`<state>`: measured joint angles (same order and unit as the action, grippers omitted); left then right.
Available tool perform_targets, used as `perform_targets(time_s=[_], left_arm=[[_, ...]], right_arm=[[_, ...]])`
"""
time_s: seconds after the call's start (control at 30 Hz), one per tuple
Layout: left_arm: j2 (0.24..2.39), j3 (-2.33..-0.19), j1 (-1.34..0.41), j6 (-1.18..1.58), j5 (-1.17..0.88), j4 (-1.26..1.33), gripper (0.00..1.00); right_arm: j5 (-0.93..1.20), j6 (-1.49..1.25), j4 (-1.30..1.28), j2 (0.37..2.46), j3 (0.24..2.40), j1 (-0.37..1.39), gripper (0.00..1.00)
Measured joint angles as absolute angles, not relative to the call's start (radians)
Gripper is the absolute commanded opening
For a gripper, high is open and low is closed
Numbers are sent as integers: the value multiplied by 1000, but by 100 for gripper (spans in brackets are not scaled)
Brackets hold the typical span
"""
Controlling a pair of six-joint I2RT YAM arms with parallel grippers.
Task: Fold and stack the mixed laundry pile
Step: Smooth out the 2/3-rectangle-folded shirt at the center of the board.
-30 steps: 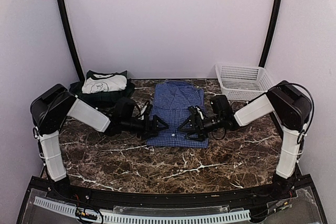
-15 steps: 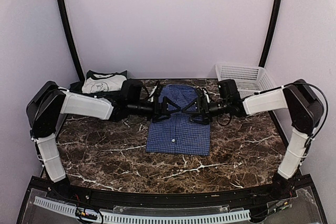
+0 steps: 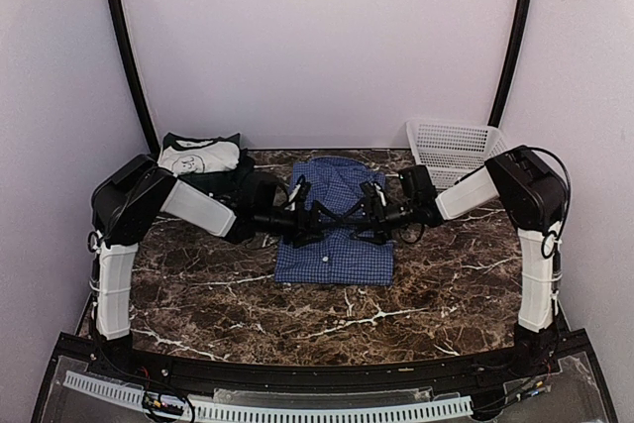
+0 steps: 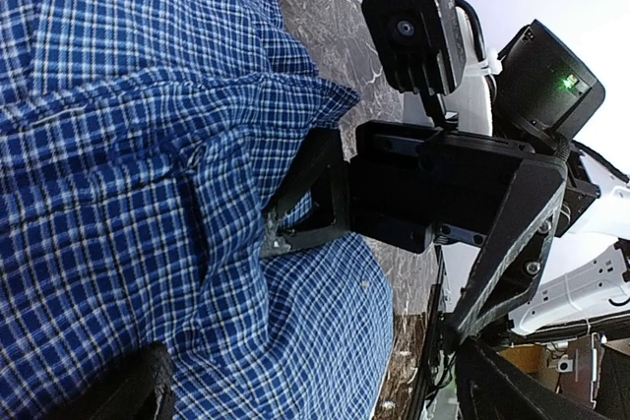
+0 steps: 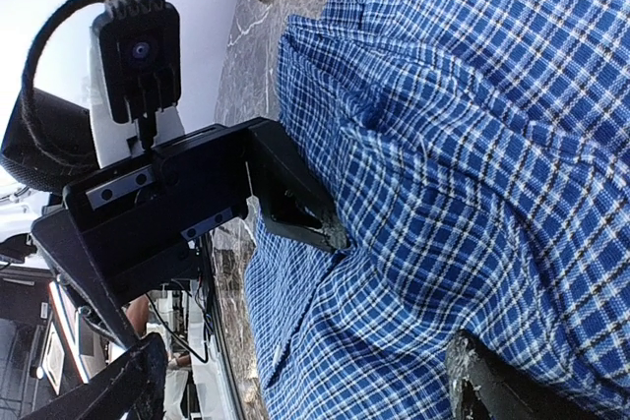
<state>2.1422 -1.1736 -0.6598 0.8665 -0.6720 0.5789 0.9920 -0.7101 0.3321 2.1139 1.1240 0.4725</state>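
— Where is the shirt?

— The blue-and-white check shirt (image 3: 335, 235) lies folded flat in the middle of the table (image 3: 297, 309), with its collar toward the far side.

— And the rest of the laundry?

— It is in the far left corner. A folded cream garment (image 3: 198, 158) sits on top of a dark green plaid garment (image 3: 226, 181), apart from the shirt.

— What about the pincers?

— The left gripper's fingers are over the middle of the shirt. The right gripper's fingers are there too, directly opposite, so the two point at each other across the cloth. Both are released, with jaws spread wide and nothing clamped between them.

— Are they touching the cloth?

— The left wrist view shows one finger (image 4: 307, 199) of the right gripper meeting the shirt where a fold bulges up. The right wrist view shows one finger (image 5: 295, 206) of the left gripper tipped against the cloth. I cannot tell whether either tip has slid under the fabric.

— Anything further out?

— A white lattice basket (image 3: 458, 151) stands in the far right corner, beyond the right arm.
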Motion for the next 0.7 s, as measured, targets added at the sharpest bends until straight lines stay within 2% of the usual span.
perform_targets(time_s=[0.2,0.43,0.6,0.7], left_arm=[[2138,-1117,-643,875,-677,645,99],[2065,-1116,-627,788,-654,514,99],[1971,-1116,-618,680,-603,408,99],[1887,-1115,-622,572,-533,329,99]], right_arm=[[986,-675,289,2080,1113,472,96],[962,-595,144,1965,1173,458,93],[945,-533,69,1990,1305,445,79],[946,-496,19,2044,1391,445,66]])
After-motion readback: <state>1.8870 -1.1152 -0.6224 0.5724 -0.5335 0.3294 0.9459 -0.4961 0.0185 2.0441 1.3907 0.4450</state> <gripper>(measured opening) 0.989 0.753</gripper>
